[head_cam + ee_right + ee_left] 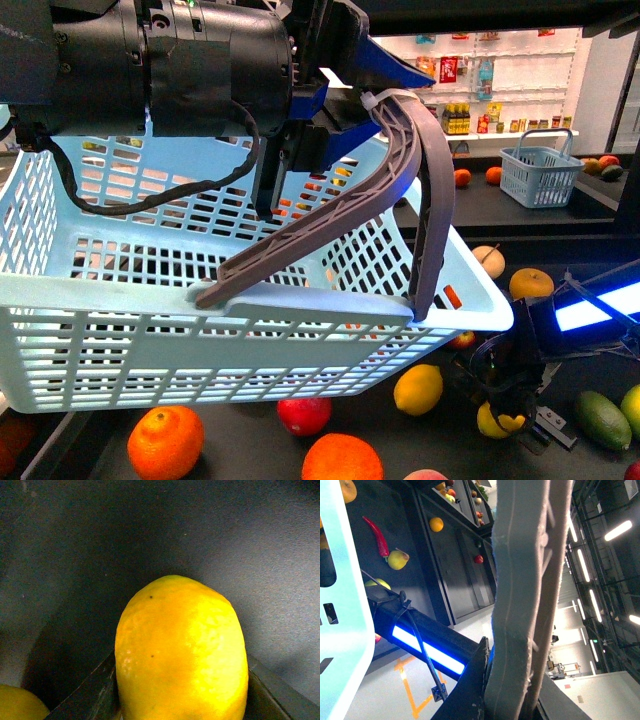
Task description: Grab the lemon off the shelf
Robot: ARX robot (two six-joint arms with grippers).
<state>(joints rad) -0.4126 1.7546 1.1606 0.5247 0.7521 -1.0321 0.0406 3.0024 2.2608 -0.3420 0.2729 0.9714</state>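
Observation:
My right gripper (505,405) is shut on the lemon (497,420), low over the shelf's dark deck (245,450) at the lower right. In the right wrist view the bright yellow lemon (182,650) fills the space between the dark fingers (85,700), with the deck behind it. A second lemon (418,389) lies loose just to the left of the held one. My left gripper (345,80) is shut on the grey basket handle (400,150) and holds the light blue basket (110,290) up in front of the camera. The handle (525,595) also runs through my left gripper (512,700).
Oranges (165,440) (342,458) and a red apple (304,413) lie under the basket. A green fruit (602,418), an orange (531,284) and a pale apple (489,260) sit to the right. A small blue basket (540,175) stands on a further deck.

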